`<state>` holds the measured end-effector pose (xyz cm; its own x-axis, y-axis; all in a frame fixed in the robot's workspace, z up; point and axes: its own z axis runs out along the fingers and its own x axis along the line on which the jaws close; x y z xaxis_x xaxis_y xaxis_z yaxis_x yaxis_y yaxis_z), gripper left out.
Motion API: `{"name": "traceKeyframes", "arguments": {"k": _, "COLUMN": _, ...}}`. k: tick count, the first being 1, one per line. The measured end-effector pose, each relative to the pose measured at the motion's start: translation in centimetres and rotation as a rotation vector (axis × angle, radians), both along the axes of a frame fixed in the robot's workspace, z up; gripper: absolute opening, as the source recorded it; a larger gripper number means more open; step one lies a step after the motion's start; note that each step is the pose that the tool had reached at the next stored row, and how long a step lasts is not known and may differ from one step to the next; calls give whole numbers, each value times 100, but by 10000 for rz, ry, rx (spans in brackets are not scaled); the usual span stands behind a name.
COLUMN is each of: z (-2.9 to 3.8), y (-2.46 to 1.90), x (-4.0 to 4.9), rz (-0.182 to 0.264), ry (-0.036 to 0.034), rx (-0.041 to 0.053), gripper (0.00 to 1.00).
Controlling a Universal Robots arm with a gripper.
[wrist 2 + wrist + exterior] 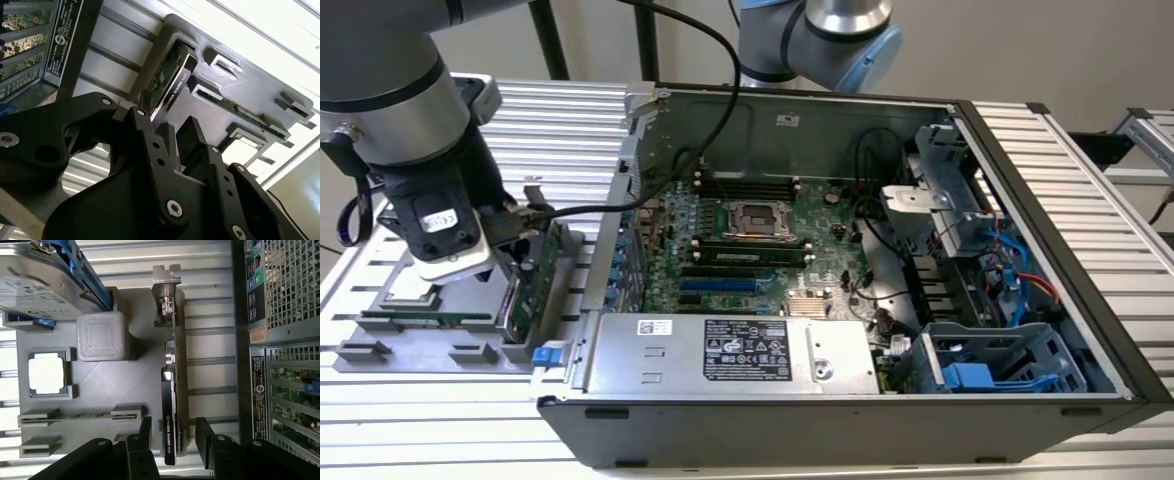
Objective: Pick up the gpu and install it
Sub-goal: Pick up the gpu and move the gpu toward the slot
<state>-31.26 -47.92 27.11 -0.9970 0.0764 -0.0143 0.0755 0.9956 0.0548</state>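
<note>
GPU (175,380), green board w/ black cooler, on edge in gray holder (125,390); tool (175,422) wide astride it.

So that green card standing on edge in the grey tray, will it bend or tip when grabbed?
Probably stiff: the gpu is a board with a black cooler block and metal bracket. Standing on edge in the grey tray, it might tip if pushed sideways. Exposed parts look fragile; a hard squeeze from the open hand may damage them.

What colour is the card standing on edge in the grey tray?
The gpu is a green board with a black cooler, clearest in the first wrist view.
</note>
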Motion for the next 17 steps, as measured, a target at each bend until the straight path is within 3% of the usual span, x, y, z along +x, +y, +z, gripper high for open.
{"name": "traceKeyframes", "arguments": {"k": 17, "z": -42, "y": 0, "x": 0, "rz": 1, "ry": 0, "rx": 0, "gripper": 100}}
